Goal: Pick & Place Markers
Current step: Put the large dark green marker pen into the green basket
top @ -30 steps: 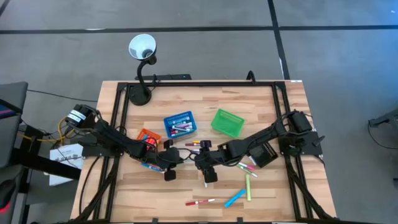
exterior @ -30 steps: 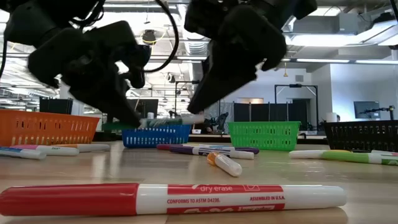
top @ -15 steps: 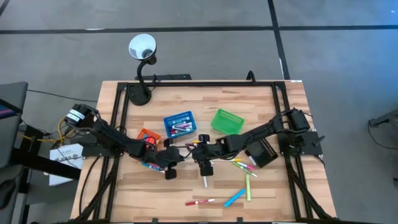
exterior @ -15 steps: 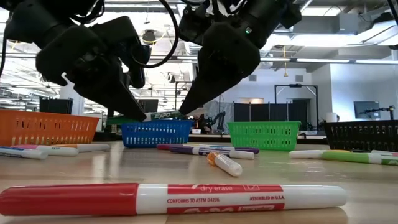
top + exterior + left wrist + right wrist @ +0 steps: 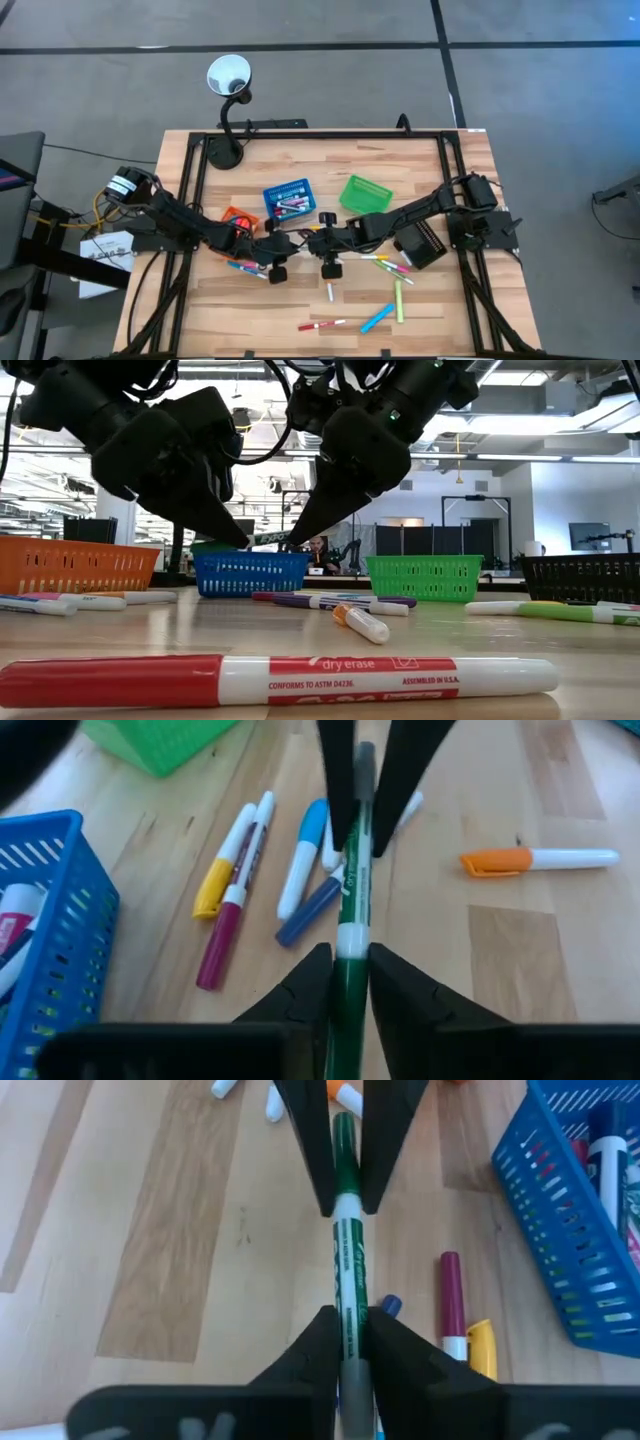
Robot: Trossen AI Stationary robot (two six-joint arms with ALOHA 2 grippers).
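Note:
A green marker (image 5: 268, 541) with a green cap, a white printed barrel and a grey tail hangs level above the table's middle, between my two grippers. My left gripper (image 5: 348, 955) comes from the table's left and is shut on its cap end. My right gripper (image 5: 350, 1315) comes from the table's right and is shut on its tail end. In the high view the two meet at the marker (image 5: 300, 240). Several other markers (image 5: 390, 265) lie flat on the wood. My left gripper pinches the marker's green cap (image 5: 350, 1005) between its two fingers, slanting down from the table's left. The marker runs on ahead of the fingers, level and clear of the table. My right gripper pinches the barrel near the grey tail (image 5: 352, 1342) between its two fingers, slanting down from the table's right. The marker reaches from there toward the left gripper, lifted clear.
Blue basket (image 5: 290, 198) with markers, green basket (image 5: 365, 196), orange basket (image 5: 237, 218) and black basket (image 5: 422, 243) stand around the grippers. A red marker (image 5: 320, 325) and a blue marker (image 5: 377, 318) lie near the front edge. A lamp (image 5: 228, 75) stands at the far left.
My right gripper has gone toward the table's left, up to the left gripper, and has shut on the free tail end of the green marker, which the left gripper kept holding level above the table.

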